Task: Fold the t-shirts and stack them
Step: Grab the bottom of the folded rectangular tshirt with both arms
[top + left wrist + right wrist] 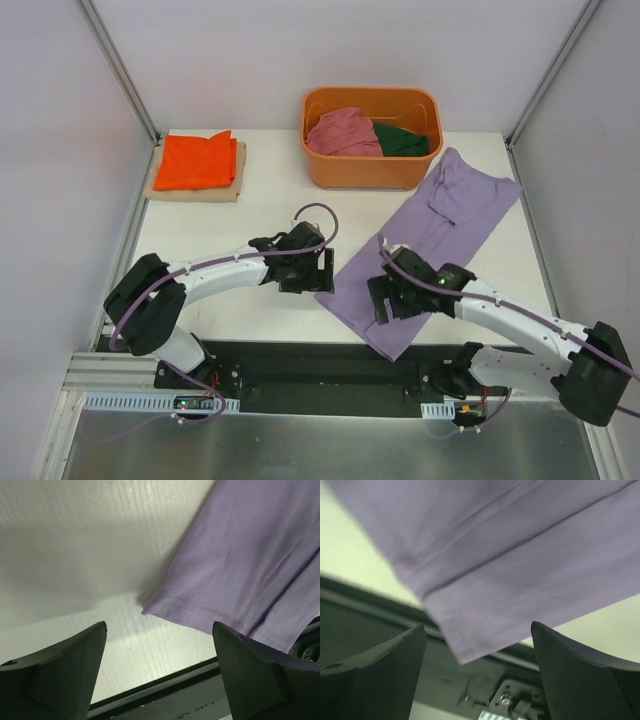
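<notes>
A lavender t-shirt lies spread diagonally on the table, its hem end hanging over the near edge. My left gripper is open and empty just left of the hem corner, which shows in the left wrist view. My right gripper is open above the hem's near corner, holding nothing. A folded orange t-shirt lies on a folded tan cloth at the back left. A dusty pink t-shirt and a dark green t-shirt sit in the orange tub.
The tub stands at the back centre, touching the lavender shirt's far end. Metal frame posts stand at the back corners. A black rail runs along the table's near edge by the arm bases.
</notes>
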### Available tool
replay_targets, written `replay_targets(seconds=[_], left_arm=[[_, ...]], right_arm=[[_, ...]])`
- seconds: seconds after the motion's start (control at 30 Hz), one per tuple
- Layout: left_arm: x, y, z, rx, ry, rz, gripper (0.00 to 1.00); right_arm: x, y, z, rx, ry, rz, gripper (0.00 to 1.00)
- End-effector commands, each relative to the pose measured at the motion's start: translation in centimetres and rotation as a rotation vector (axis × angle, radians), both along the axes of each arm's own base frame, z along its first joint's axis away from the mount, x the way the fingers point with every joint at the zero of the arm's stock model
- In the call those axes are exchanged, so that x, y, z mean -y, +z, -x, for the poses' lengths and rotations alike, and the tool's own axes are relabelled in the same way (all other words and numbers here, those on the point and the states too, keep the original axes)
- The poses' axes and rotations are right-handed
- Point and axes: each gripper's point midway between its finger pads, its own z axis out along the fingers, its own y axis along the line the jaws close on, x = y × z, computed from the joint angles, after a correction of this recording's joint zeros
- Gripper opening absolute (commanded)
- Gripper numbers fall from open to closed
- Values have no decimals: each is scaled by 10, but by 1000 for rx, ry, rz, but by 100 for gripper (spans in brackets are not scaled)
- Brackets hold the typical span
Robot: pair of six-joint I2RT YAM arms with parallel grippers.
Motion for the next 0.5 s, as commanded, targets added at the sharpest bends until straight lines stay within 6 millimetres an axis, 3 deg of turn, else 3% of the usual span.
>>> replay_targets(seconds=[0.0,0.13,0.37,0.47], left_arm=[[7,-2,-5,-13,24,9,84],[14,-11,-7,-32,17,7,79],[27,-28,1,-118,-15,35,64],[29,-31,3,-136,-15,44,52]], right_arm=[[-29,5,49,-19,123,-78,86],[-51,-11,69,-42,252,-14,78],[-53,-30,66,-8,283,122,67],[-56,-36,62,-1,276,149,64]])
